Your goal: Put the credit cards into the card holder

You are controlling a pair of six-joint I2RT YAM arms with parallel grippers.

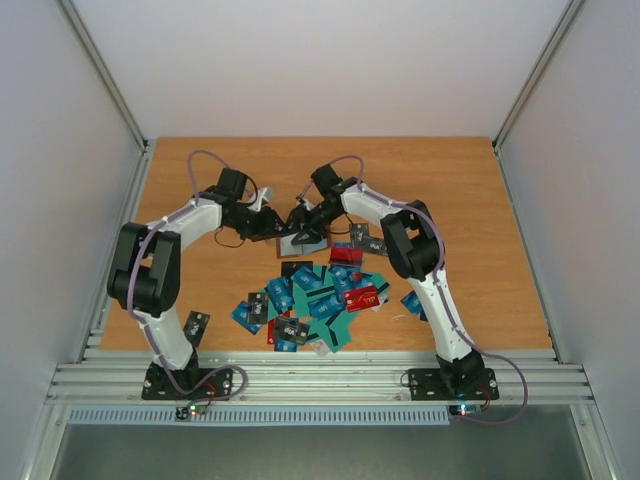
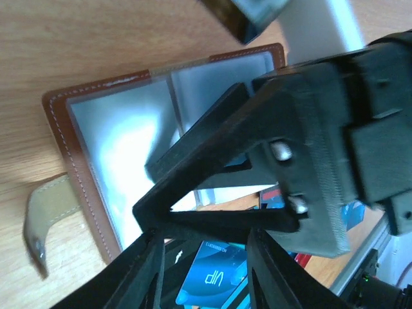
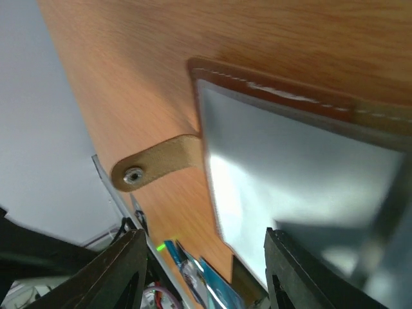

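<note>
The card holder (image 1: 305, 240) lies spread open at the desk's (image 1: 480, 200) far middle, clear sleeves up, ready for loading. I have the left jaws and right jaws poised over it, both parted and empty. The credit cards (image 1: 310, 300) sit heaped nearer the bases.

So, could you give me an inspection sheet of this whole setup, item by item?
Surface: wooden table.
Job's things: holder lies open, its clear sleeves facing up; cards are heaped on the near side of it, with a stray one by each arm.
Clutter: nothing seen.
End effectors: left end effector and right end effector are both open and meet over the holder.
Cables: purple cables loop along both arms.
Surroundings: white walls, metal rails at the near edge.
</note>
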